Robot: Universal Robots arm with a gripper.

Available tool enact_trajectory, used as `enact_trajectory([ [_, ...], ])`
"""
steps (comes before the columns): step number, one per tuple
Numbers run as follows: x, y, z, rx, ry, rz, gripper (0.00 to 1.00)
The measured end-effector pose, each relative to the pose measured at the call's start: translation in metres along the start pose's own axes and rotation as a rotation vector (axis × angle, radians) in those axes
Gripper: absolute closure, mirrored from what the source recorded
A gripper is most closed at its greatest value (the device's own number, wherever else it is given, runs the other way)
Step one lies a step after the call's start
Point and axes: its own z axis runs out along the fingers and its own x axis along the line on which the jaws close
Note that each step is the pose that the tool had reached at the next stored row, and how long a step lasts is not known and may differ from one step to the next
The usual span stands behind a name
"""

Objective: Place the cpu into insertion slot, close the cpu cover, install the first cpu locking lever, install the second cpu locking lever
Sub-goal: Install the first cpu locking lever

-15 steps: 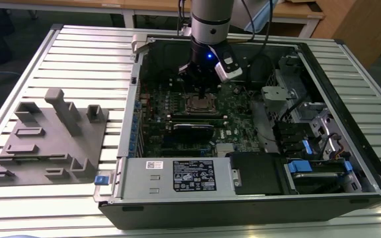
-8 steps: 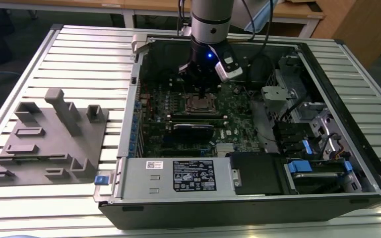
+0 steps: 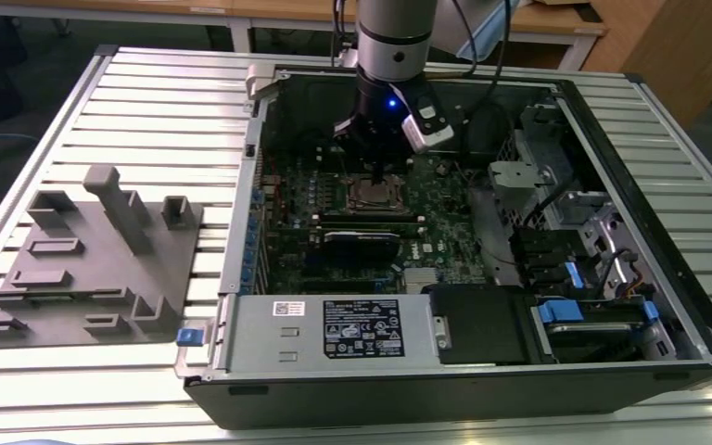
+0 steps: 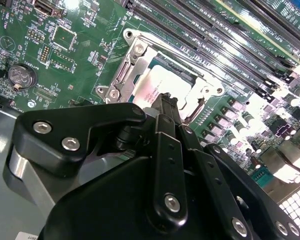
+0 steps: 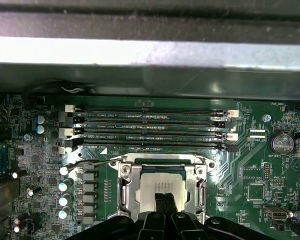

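On the exterior view's left, a grey holder block [image 3: 90, 269] sits on the slatted tabletop [image 3: 171, 102]. Right of it stands the open computer case [image 3: 331, 408], where my gripper [image 3: 387, 171] [image 4: 166, 97] [image 5: 165, 196] hangs low over the green board. Its 2 fingers are pressed together with nothing between them. Their tips are at the top of the cpu [image 3: 369, 195] [image 4: 157, 85] [image 5: 155, 182], but I cannot tell whether they touch it. The cpu lies in the insertion slot [image 5: 162, 169], with the cpu cover [image 5: 126, 190] flat around it, near 4 memory slots [image 5: 150, 125].

Grey arm [image 3: 393, 28], blue wrist light [image 3: 389, 102], perhaps a white camera [image 3: 430, 128], black screw-studded hand [image 4: 166, 102].
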Motion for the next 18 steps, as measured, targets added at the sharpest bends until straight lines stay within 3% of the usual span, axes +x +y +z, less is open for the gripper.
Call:
enact_trajectory([
  [11, 0.0, 0.0, -0.0007, -0.0002, -0.0001, 0.0, 0.89],
  [13, -0.0002, 0.0, -0.0049, 0.0, 0.0, 0.0, 0.89],
  [18, -0.0002, -0.0001, -0.0052, 0.0001, 0.0, 0.0, 0.89],
])
